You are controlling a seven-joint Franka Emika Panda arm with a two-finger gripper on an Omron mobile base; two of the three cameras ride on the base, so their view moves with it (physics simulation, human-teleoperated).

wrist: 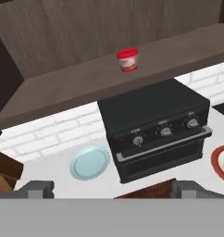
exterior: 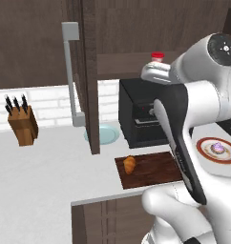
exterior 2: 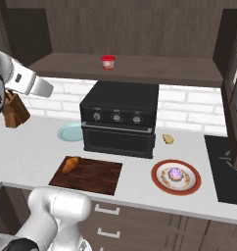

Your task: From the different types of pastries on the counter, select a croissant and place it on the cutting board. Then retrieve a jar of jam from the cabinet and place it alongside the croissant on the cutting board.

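The croissant (exterior: 130,164) (exterior 2: 70,164) lies on the left end of the dark wooden cutting board (exterior: 153,170) (exterior 2: 91,176), in front of the black oven. The red-lidded jar of jam (exterior 2: 108,62) (wrist: 127,59) (exterior: 157,56) stands upright on the open cabinet's shelf (exterior 2: 140,68) above the oven. In the hand view my gripper (wrist: 114,190) is open and empty; it is held well back from the shelf and looks toward the jar, which is up and slightly right of centre. The round frosted pastry (exterior 2: 175,173) (exterior: 217,148) sits on a red-rimmed plate on the counter (exterior 2: 37,147).
The cabinet door (exterior: 91,76) stands open, edge-on, with its grey bar handle (exterior: 69,71). The black oven (exterior 2: 120,117) (wrist: 155,125) sits under the shelf. A pale blue plate (exterior 2: 71,131) (wrist: 89,163) lies left of it. A knife block (exterior: 23,121) stands far left. A small pastry (exterior 2: 168,139) lies right of the oven.
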